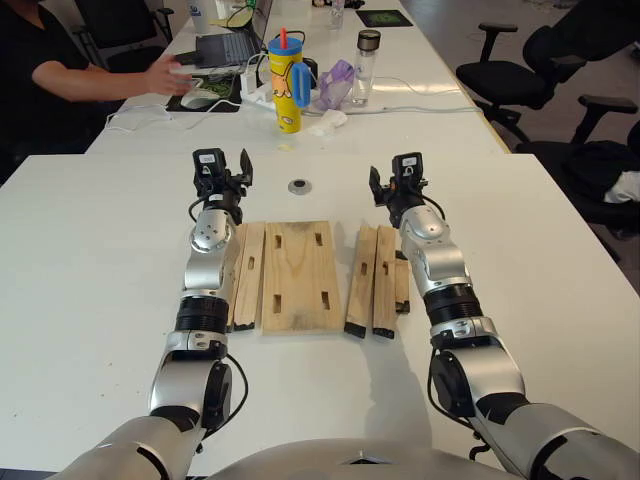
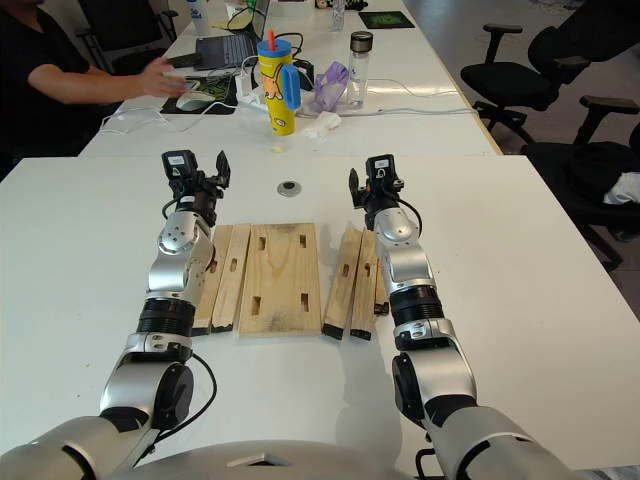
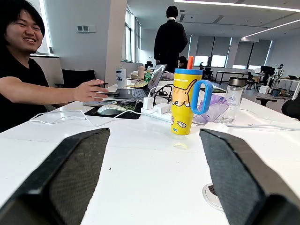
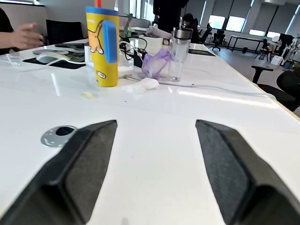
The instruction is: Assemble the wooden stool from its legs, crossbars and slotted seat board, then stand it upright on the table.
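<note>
"White table [image 1: 90, 250] under everything. What's left of centre?"
"Left gripper [image 1: 224, 174], spread wide and empty, above the left planks [image 1: 249, 272]."
"Then?"
"Seat board [image 1: 297, 275] flat at centre, right planks [image 1: 372, 280] beside it, right gripper [image 1: 396, 187] also wide, empty."

head stereo — high, facing forward-down over table [image 1: 90, 260] | wrists — low, close, forward past jaws | shared: yellow tumbler [image 3: 182, 105]

No lettering can be made out. The yellow tumbler [image 3: 183, 103], well beyond the left gripper [image 3: 154, 135], carries a cartoon face and a small dark mark near its base. The clear bottle [image 3: 233, 101] just beside it has a small blue mark, both too small to read
</note>
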`<act>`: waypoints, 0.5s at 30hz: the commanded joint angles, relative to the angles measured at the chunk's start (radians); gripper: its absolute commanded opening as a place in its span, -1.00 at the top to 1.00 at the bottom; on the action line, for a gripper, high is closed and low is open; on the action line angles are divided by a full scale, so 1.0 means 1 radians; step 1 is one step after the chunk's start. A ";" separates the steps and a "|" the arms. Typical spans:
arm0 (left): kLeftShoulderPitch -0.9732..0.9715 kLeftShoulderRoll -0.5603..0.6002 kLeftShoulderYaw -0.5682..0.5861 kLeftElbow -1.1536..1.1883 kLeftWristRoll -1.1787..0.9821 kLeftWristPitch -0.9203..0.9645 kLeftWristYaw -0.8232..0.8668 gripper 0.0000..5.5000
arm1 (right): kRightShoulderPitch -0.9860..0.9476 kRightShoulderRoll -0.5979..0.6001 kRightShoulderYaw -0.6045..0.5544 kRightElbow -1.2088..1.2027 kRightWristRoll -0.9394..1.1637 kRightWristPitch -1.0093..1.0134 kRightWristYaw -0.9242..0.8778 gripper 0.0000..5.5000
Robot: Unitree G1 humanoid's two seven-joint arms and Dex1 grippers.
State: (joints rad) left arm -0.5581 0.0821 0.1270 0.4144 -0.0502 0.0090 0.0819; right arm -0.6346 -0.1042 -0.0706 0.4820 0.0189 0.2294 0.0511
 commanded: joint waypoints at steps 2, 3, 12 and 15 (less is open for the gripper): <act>0.049 0.000 -0.033 -0.056 0.035 0.031 -0.001 -0.29 | 0.147 -0.064 0.010 -0.204 -0.020 0.062 0.039 -0.13; 0.046 -0.002 -0.035 -0.058 0.035 0.031 -0.003 -0.29 | 0.198 -0.088 -0.007 -0.275 0.009 0.107 0.077 -0.13; 0.179 0.016 0.014 -0.248 0.019 0.128 0.010 -0.29 | 0.375 -0.129 -0.111 -0.731 0.221 0.662 0.130 -0.13; 0.171 0.014 0.024 -0.269 0.018 0.142 0.021 -0.29 | 0.427 -0.144 -0.088 -0.819 0.268 0.822 0.149 -0.13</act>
State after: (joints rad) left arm -0.3801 0.0919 0.1429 0.1771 -0.0294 0.1337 0.0952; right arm -0.2443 -0.2361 -0.1789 -0.2745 0.2582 0.9520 0.1854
